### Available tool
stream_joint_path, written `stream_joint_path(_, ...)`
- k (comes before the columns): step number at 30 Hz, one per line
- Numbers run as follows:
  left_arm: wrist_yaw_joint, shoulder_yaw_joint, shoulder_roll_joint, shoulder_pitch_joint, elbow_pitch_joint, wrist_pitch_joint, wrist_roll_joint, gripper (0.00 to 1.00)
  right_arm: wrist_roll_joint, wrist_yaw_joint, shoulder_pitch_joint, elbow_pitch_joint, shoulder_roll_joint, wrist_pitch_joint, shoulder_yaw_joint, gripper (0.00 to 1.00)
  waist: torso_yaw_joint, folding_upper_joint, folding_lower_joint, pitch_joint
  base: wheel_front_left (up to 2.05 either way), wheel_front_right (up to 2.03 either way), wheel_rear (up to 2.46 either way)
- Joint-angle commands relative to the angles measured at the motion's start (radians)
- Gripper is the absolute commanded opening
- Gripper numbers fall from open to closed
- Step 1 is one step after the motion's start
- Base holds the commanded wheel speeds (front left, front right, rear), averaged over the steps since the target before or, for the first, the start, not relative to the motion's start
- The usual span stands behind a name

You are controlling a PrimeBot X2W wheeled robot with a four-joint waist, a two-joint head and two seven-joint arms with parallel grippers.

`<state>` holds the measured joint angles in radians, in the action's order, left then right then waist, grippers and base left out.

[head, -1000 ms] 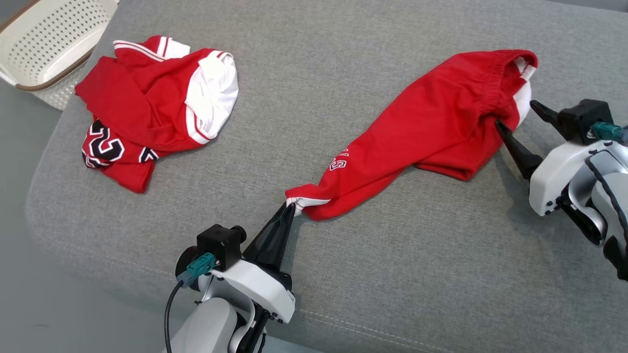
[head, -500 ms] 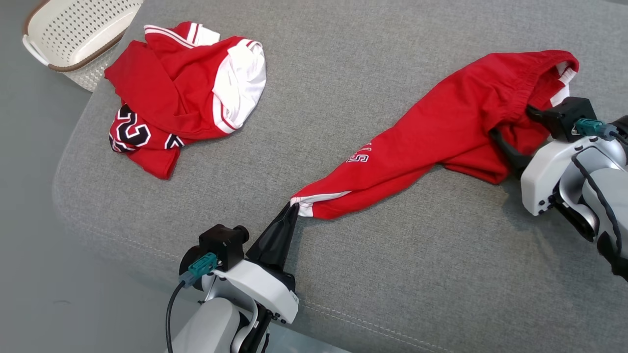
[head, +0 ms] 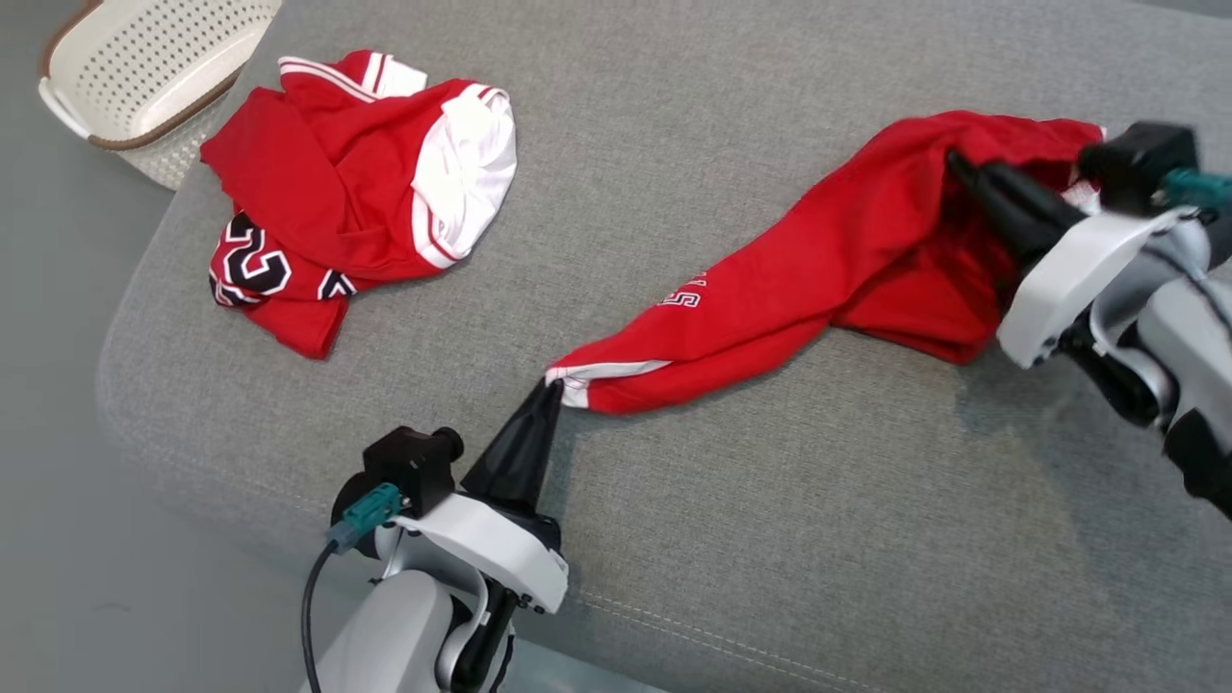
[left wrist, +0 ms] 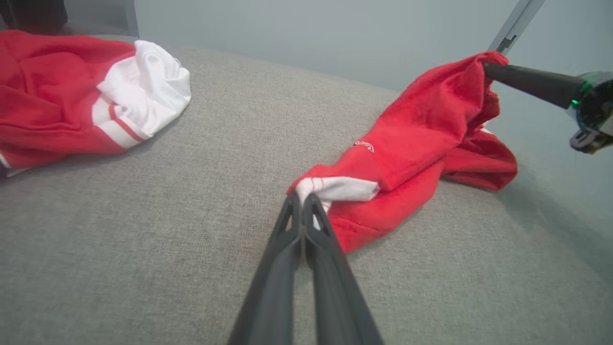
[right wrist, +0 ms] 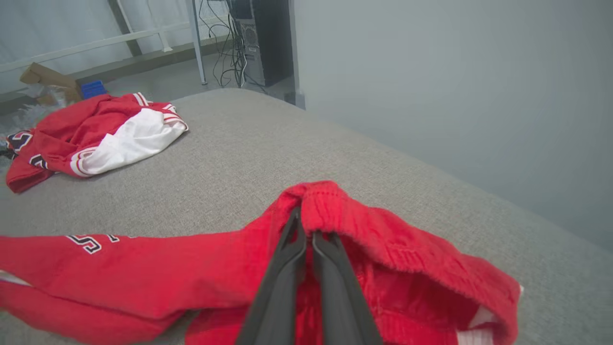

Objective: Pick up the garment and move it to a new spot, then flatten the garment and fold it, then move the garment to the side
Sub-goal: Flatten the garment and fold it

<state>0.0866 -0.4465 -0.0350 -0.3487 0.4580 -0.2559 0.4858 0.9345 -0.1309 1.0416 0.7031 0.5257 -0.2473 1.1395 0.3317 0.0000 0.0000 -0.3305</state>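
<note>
Red knit shorts with white hem trim and white lettering [head: 818, 279] lie stretched in a long diagonal across the grey woven upholstered cushion [head: 770, 539], running from near the cushion's front edge toward its far right side. The left gripper [head: 551, 387] has its two dark fingers pressed together on the white-trimmed leg corner, close to the cushion's front edge; the left wrist view shows the tips pinching that corner with no gap. The right gripper [head: 955, 162] is clamped on the elastic waistband at the cushion's far right. That end is raised off the cushion, and the fabric drapes down from the fingers onto the surface. A crumpled red-and-white jersey with black numerals [head: 356, 192] sits on the cushion's far left part, well apart from the shorts. A cream perforated plastic basket [head: 144, 67] stands just past the cushion's far left corner.
</note>
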Motion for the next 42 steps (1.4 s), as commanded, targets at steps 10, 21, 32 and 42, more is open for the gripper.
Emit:
stream_joint_path(10,0.022,0.262,-0.015,-0.111,-0.115,-0.006,-0.11,0.0,0.103,0.0,-0.116,-0.215,0.05,-0.014,-0.259,0.0,-0.089,0.0,0.0,0.101,0.0,0.0,0.0)
stream_joint_path(21,0.044,0.308,-0.132,-0.23,-0.086,-0.001,-0.103,0.0,0.37,0.0,-0.165,-0.442,0.112,0.034,-0.255,0.0,-0.209,0.0,0.0,0.219,0.0,0.0,0.0)
stream_joint_path(32,0.044,0.119,-0.249,-0.286,0.074,0.263,0.15,0.0,0.73,0.0,-0.236,-0.389,0.172,0.424,-0.191,0.0,-0.251,0.0,0.0,0.098,0.0,0.0,0.0)
stream_joint_path(42,0.044,-0.094,-0.176,-0.426,0.314,0.181,0.253,0.0,0.488,0.0,0.011,0.133,-0.055,0.371,-0.074,1.0,-0.215,0.0,0.0,-0.046,0.0,0.0,0.0)
